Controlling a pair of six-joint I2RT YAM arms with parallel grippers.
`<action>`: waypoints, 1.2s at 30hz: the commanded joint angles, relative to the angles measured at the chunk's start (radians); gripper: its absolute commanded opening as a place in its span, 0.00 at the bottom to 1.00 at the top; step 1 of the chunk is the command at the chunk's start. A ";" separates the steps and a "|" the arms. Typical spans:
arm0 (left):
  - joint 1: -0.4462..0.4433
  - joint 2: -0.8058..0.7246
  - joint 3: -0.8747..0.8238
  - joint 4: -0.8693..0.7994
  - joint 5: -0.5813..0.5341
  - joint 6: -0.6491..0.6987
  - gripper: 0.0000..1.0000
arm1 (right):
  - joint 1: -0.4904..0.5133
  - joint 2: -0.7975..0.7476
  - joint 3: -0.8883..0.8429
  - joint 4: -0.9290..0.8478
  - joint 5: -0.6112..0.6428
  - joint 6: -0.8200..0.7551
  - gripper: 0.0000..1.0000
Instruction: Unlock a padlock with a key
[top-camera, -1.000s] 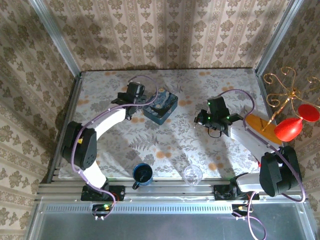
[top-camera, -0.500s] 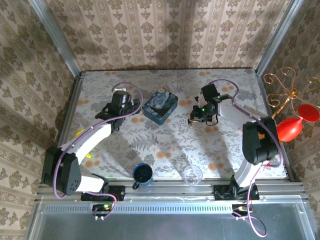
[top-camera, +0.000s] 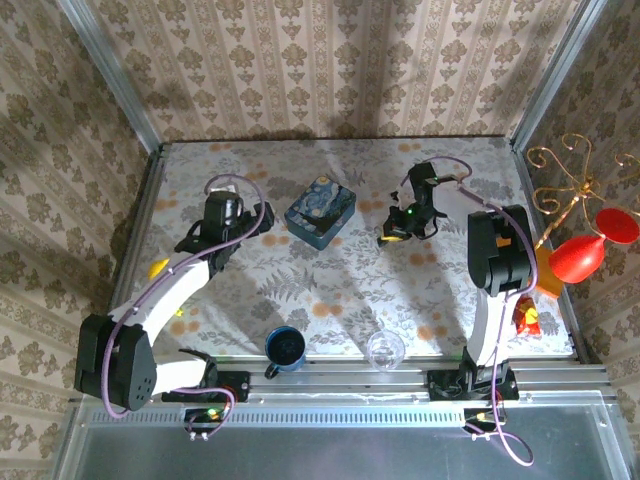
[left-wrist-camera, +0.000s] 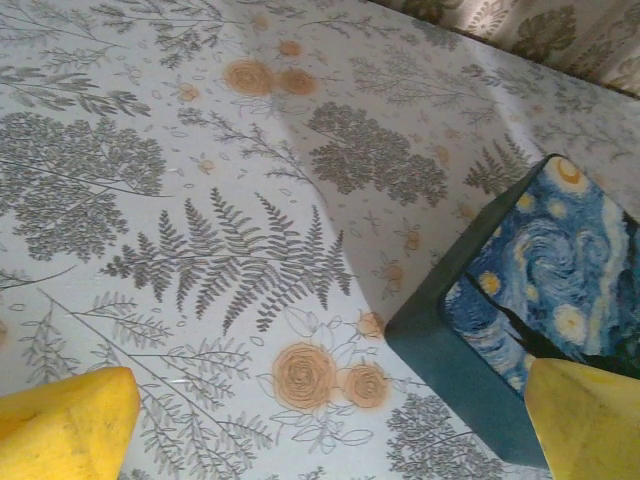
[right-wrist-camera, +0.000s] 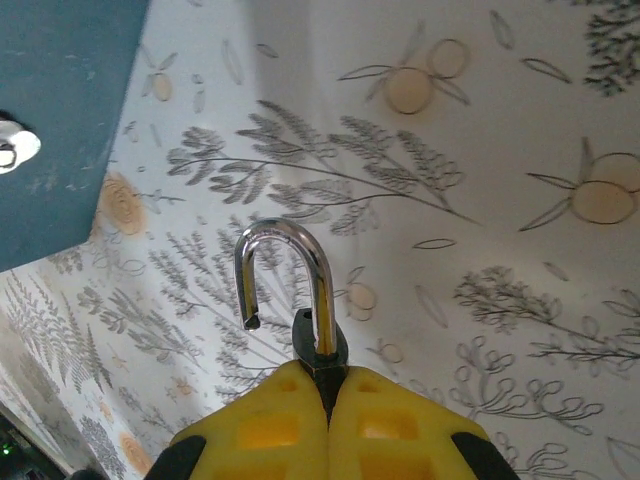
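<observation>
Right gripper (right-wrist-camera: 327, 385) clenched on body of small dark metal padlock (right-wrist-camera: 320, 345), right of blue starry-night painted tin (top-camera: 320, 210). This leaves silver shackle free, swung open, likely unlocked. Left gripper (left-wrist-camera: 325, 430) spread wide, idle left of tin.

The two yellow fingers (left-wrist-camera: 62, 424) stood wide apart in the lower corners, with the fern-and-rose patterned bench (left-wrist-camera: 200, 130) showing between them. A blue starry tin (left-wrist-camera: 545, 265) sat at the right, its near corner partly hidden behind the lower-right finger.
</observation>
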 joint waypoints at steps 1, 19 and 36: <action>0.008 -0.016 -0.007 0.030 0.062 -0.046 1.00 | -0.010 0.026 0.037 -0.058 -0.046 -0.039 0.00; 0.012 0.019 -0.014 0.088 0.143 -0.115 1.00 | -0.030 -0.015 0.079 -0.148 0.255 0.029 0.46; -0.055 0.187 0.002 0.245 0.354 -0.273 1.00 | 0.040 -0.041 0.275 0.022 0.149 0.130 0.58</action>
